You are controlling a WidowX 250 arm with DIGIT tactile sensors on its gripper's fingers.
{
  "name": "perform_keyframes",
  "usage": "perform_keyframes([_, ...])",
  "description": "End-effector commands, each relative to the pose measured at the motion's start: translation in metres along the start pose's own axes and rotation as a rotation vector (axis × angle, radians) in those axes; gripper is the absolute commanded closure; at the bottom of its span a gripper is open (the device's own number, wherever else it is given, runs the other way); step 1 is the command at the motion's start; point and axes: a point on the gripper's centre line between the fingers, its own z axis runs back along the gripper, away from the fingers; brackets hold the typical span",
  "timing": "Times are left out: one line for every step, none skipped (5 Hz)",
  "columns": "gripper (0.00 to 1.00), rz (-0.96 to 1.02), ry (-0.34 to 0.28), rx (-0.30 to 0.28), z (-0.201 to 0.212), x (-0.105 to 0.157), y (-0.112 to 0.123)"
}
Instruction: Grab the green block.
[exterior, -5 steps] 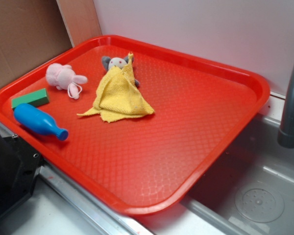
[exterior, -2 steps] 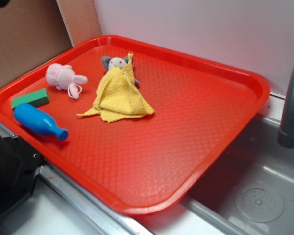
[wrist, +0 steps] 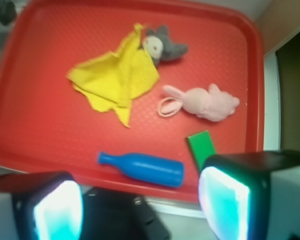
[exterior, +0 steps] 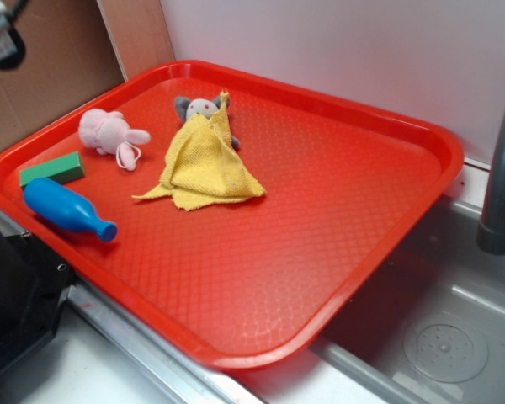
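Tray, red and textured, fills most of the exterior view, sitting partly over a grey sink with a grey faucet pipe at the right edge. White wall behind, brown cardboard at upper left. Wrist view shows the same tray from above.

Yellow cloth lies crumpled near the tray's far middle, draped over a grey plush so only the head sticks out at the top; same pair in wrist view, cloth and plush.

Blue bottle lies on its side near the tray's left rim, neck pointing toward the tray middle; in wrist view, bottle lies along the near rim.

Pink bunny lies on the tray's left part, between block and cloth, touching neither; bunny in wrist view sits just above the block.

Green block lies flat on the tray at its left edge, just behind the bottle, near the bunny. In wrist view, block is just right of the bottle's fat end, its lower end hidden behind one finger.

Gripper hangs above the tray's edge near bottle and block, fingers spread wide apart, nothing between them. Exterior view shows only a dark bit of the robot at the top left corner, well above the tray.
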Motion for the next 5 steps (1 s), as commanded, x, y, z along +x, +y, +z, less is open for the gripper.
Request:
perform_keyframes([0.0, 0.018, 0.027, 0.025, -0.051, -0.004, 0.031])
perform_keyframes([0.0, 0.052, 0.079, 0.065, -0.076, -0.009, 0.045])
perform_keyframes([0.0, 0.083, 0.122, 0.101, -0.095, -0.014, 0.056])
perform_keyframes([0.0, 0.109, 0.164, 0.147, -0.108, -0.021, 0.064])
perform_keyframes([0.0, 0.134, 0.205, 0.181, -0.123, -0.021, 0.076])
